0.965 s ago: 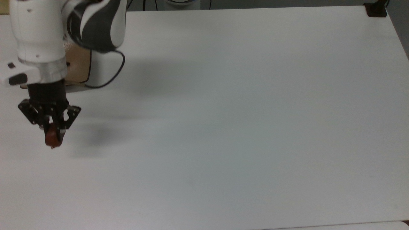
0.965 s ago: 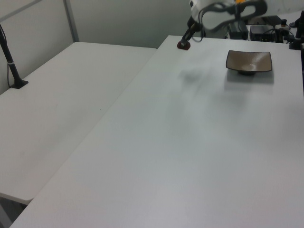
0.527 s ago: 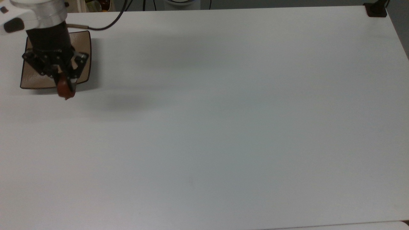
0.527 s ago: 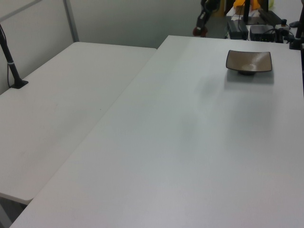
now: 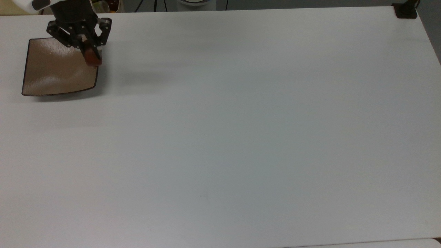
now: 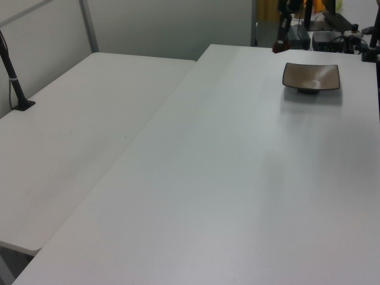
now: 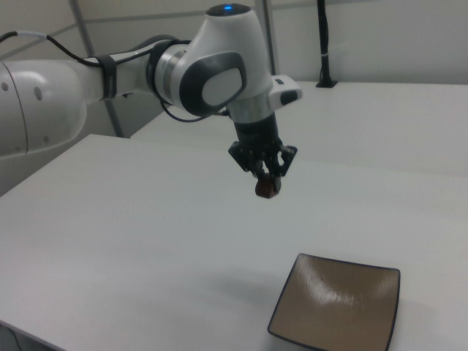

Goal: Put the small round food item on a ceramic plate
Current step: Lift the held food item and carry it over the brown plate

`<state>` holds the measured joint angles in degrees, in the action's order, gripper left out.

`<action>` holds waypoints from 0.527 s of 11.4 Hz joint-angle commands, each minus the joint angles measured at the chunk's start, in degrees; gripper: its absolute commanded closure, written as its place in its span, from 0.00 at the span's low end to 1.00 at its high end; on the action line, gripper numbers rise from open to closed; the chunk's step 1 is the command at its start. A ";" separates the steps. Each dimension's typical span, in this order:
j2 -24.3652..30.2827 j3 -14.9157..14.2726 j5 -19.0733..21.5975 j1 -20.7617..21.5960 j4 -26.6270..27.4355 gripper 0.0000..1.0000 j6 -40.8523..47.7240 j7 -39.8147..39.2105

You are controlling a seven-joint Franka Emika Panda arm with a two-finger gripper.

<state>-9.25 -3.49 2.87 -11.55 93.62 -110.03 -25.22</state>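
I took the square glossy tan ceramic plate with its thin dark rim (image 7: pixel 337 302) as my landmark. In the right view it lay nearest the camera, flat on the plain white surface (image 7: pixel 131 241), with nothing on it. It sat alone there, which left the whole of its shallow centre open as a landing spot.

Beyond the plate and well above it, I had the black two-finger hand (image 7: pixel 266 183) hanging from the white arm (image 7: pixel 212 69), pointing straight down. It was clamped on the small glossy reddish-brown rounded food item (image 7: pixel 265 189), which stuck out below the fingertips. I judged that grip sensible: with the lump hanging under the fingers, it would meet the plate first and the fingers would stay clear of the upturned corners.

In the top view the food item (image 5: pixel 92 59) overlapped the plate's (image 5: pixel 44 74) right edge near its upper corner, with the hand (image 5: pixel 90 51) above it. Since the hand rode high, I could not tell from that overlap whether it was truly over the plate or just beside it. In the right view it seemed to stand past the plate's far edge, and in the left view the food item (image 6: pixel 277 46) showed as a dark speck off the plate's (image 6: pixel 311 75) left corner. So I reckoned the carry was nearly done. What remained was to centre over the plate, come down low and let go, because a rounded lump dropped from height could roll off.
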 commanded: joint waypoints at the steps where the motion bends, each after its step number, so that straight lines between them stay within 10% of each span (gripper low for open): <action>1: 2.13 -0.11 2.84 -5.22 4.02 0.73 2.10 -7.62; 6: 2.04 -0.11 3.01 -12.87 8.94 0.73 -1.04 -20.90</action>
<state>-9.00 -3.73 4.70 -22.11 98.23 -108.50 -40.93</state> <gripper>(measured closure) 0.727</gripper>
